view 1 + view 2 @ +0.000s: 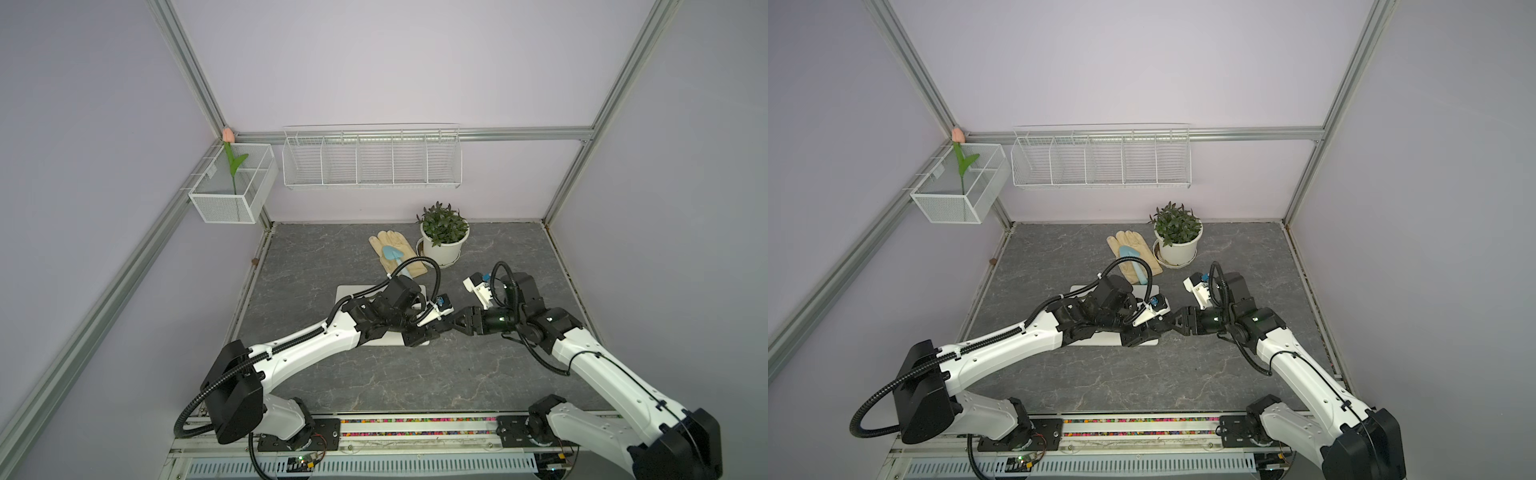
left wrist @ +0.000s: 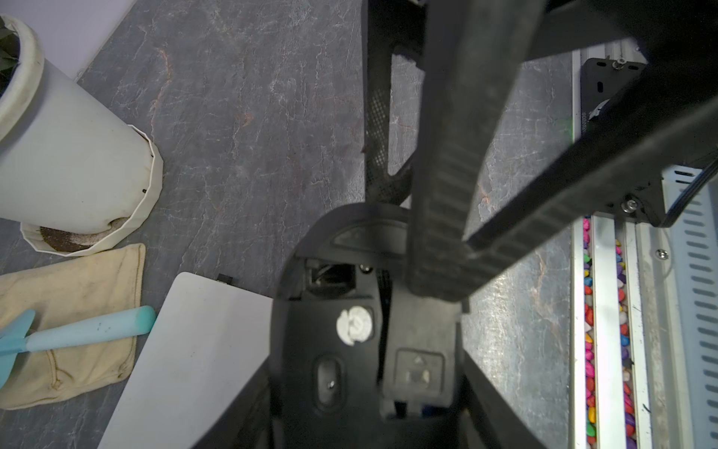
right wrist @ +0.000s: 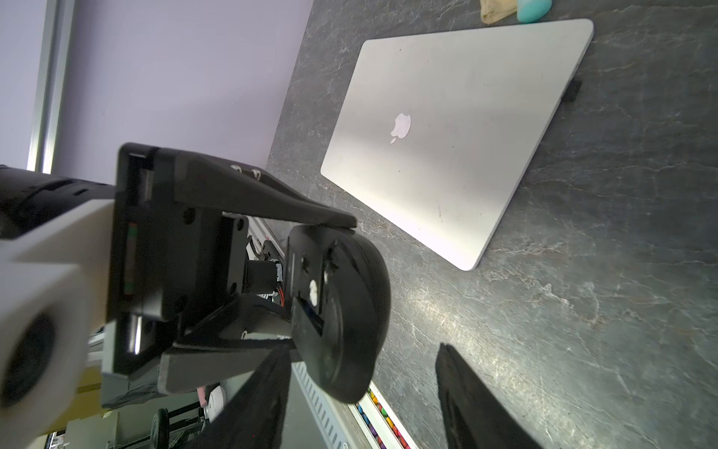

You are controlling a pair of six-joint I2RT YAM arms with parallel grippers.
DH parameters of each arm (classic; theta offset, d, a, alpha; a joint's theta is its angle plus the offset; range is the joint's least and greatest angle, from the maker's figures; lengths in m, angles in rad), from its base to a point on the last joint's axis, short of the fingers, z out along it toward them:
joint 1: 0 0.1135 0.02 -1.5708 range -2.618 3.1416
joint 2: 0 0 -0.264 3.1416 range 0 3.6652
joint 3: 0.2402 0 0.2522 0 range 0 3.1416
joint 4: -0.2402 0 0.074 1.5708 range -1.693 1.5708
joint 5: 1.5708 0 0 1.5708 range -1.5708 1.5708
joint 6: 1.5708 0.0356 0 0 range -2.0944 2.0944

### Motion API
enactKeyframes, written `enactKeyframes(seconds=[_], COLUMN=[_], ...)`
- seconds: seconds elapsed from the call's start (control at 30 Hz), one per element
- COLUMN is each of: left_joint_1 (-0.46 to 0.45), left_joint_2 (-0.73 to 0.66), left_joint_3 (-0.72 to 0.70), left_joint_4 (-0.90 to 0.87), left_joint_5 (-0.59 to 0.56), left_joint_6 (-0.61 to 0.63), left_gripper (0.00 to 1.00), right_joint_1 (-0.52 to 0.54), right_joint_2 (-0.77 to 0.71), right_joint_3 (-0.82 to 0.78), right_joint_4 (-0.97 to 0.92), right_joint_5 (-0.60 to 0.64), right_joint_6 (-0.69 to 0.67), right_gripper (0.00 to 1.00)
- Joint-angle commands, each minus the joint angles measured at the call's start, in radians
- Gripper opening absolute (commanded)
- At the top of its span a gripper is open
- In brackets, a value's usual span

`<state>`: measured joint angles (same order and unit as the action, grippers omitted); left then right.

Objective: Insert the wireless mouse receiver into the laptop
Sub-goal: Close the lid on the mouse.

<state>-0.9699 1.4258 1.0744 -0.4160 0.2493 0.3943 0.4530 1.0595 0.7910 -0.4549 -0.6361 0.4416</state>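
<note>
Above the table, beside the laptop: wireless mouse held clear of the surface by the left gripper.
Left gripper's jaws closed on the mouse's two sides. Right gripper has its jaws parted and grips nothing; one finger lies across the mouse's underside. Table dark grey, veined; laptop flat, lid shut. Lilac walls, aluminium frame. Mouse underside up, long axis in line with the left fingers, far end toward the right gripper.
</note>
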Motion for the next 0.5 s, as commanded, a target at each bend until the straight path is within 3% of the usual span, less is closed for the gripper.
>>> enactKeyframes(seconds=[0.0,0.47], left_joint_1=[-0.005,-0.004], left_joint_2=[0.007,-0.009], left_joint_3=[0.034,0.036], left_joint_4=[0.028,0.036], left_joint_5=[-0.01,-0.011], left_joint_6=[-0.012,-0.007], left_gripper=[0.38,0.38], right_joint_1=[0.017,0.03], right_joint_2=[0.02,0.085], right_joint_3=[0.012,0.006], right_joint_4=[0.008,0.067], right_joint_5=[-0.007,-0.005], right_joint_6=[0.005,0.016], right_gripper=[0.63,0.63])
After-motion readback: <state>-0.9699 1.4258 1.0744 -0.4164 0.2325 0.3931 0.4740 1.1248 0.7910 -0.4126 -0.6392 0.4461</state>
